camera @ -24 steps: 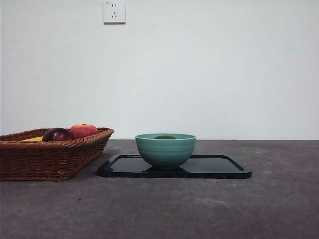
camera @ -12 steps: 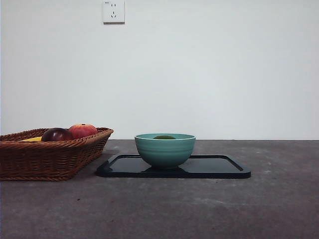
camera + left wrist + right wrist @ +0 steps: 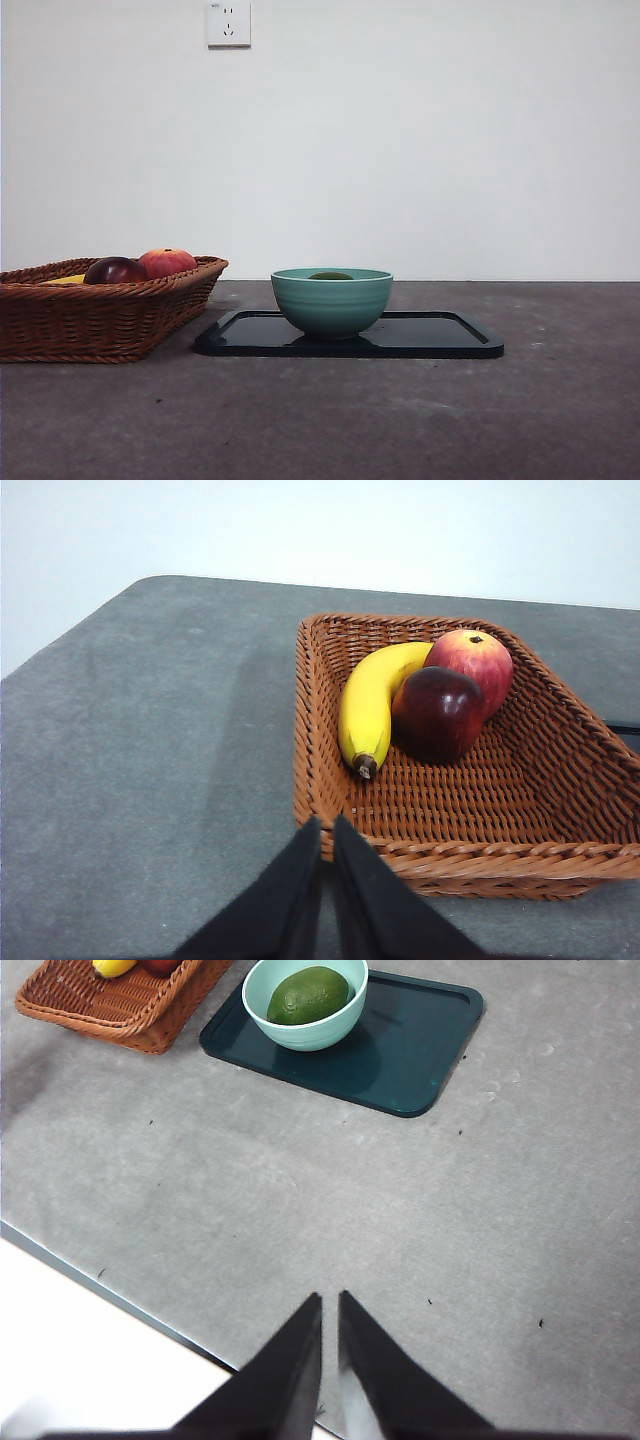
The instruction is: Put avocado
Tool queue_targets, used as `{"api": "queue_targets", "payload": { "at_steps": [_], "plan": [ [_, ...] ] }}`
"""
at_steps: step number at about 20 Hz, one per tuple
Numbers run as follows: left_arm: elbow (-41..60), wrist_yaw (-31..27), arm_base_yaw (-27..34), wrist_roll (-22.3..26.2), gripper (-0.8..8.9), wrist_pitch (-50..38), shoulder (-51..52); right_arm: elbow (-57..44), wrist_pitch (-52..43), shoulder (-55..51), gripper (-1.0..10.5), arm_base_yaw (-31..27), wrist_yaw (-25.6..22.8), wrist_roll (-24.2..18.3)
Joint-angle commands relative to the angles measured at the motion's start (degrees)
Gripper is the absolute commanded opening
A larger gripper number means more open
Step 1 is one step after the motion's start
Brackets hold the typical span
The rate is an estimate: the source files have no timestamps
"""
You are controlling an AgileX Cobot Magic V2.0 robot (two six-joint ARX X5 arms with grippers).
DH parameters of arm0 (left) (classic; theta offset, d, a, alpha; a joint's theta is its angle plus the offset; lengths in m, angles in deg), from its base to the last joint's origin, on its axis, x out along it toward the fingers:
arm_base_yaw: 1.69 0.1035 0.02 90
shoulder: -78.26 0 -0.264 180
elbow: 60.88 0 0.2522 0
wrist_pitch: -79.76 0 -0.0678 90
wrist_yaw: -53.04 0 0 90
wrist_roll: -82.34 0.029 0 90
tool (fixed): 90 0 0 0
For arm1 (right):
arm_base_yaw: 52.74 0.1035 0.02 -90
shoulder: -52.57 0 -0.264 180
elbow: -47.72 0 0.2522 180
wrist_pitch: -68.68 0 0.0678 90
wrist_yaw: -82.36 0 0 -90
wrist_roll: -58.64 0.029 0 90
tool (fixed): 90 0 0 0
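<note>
We see the avocado lying inside the teal bowl, only its dark green top showing above the rim in the front view, and the bowl stands on the left part of the dark tray, which lies flat on the grey table. Just beside the tray, to its left, sits the wicker basket, and in it we find a banana, a dark maroon fruit and a red-orange fruit, the three touching one another. The left gripper hangs near the basket's near rim, its two black jaws pressed close together with nothing between them. The right gripper is well apart from the tray, above the table's bare surface near its edge, and its jaws too are drawn together and hold nothing. Neither arm shows in the front view, where a wall socket sits high on the white wall
</note>
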Motion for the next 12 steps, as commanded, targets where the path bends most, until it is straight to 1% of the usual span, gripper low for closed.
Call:
{"api": "queue_targets", "payload": {
  "at_steps": [1,10,11,12],
  "plan": [
    [1.2,0.1,0.0,0.7,0.19,0.3,0.0,0.4,-0.8,0.0,0.2,0.5,0.0,0.5],
    [1.2,0.1,0.0,0.7,0.19,0.3,0.0,0.4,-0.8,0.0,0.2,0.5,0.0,0.5],
    [1.2,0.1,0.0,0.7,0.19,0.3,0.0,0.4,-0.9,-0.1,0.2,0.1,-0.6,-0.4],
    [1.2,0.1,0.0,0.7,0.19,0.3,0.0,0.4,-1.0,-0.2,0.2,-1.2,-3.1,-5.8]
  ]
}}
